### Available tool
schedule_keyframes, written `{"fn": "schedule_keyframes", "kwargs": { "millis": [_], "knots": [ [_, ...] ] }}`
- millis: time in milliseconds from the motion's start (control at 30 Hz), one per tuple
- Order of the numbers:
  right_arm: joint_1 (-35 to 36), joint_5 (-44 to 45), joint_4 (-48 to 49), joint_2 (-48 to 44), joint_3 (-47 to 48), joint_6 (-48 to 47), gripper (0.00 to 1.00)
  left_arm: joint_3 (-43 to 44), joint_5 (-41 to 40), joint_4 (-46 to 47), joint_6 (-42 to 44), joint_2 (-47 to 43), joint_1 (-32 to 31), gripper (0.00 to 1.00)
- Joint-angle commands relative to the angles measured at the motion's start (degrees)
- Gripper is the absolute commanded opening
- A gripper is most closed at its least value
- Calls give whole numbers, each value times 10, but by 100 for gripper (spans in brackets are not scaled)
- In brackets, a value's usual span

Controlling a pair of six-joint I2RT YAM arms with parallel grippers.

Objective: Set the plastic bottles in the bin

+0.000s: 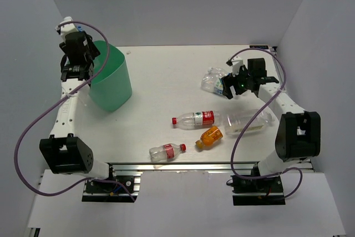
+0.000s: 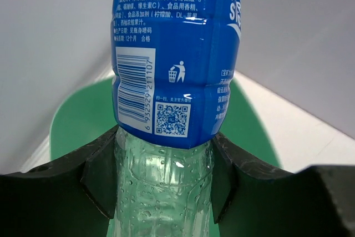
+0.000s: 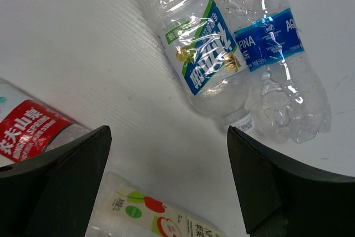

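Hanging over the green bin [image 1: 113, 84], a blue-labelled bottle [image 2: 172, 54] is gripped by the left fingers [image 2: 100, 176], ready to be dropped in; the right fingers [image 3: 61, 181] are spread wide above two crumpled bottles [image 3: 202, 54] on the tabletop [image 3: 83, 54]

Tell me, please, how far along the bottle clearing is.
Done: nothing I can confirm; the bin's inside is mostly hidden. In hand: the left end effector holds a blue-labelled bottle over the bin. Left: six bottles on the table, including two crumpled bottles near the open right end effector.
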Motion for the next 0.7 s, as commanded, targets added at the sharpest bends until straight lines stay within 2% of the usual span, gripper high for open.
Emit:
{"fn": "schedule_keyframes", "kwargs": {
  "millis": [0, 33, 67, 167, 200, 400, 500, 667],
  "knots": [
    [16, 38, 19, 24, 38, -22, 89, -17, -5, 10, -39, -28, 8, 49],
    [19, 46, 28, 27, 38, -17, 89, -28, -8, 11, -40, -26, 8, 50],
    [25, 64, 51, 34, 33, -17, 89, -29, -19, 8, -43, -22, 8, 56],
    [36, 83, 84, 44, 22, -31, 89, -20, -21, -5, -46, -13, 10, 84],
    [43, 90, 91, 48, 20, -31, 89, -17, -17, -6, -44, -11, 10, 98],
    [58, 128, 137, 79, 24, -43, 89, 41, -7, -34, -40, -1, 10, 98],
    [63, 143, 154, 103, 31, -57, 89, 72, 33, -56, -38, 1, 10, 98],
    [70, 142, 109, 162, 75, -58, 89, 70, 123, -57, -50, -19, 10, 98]
  ]
}}
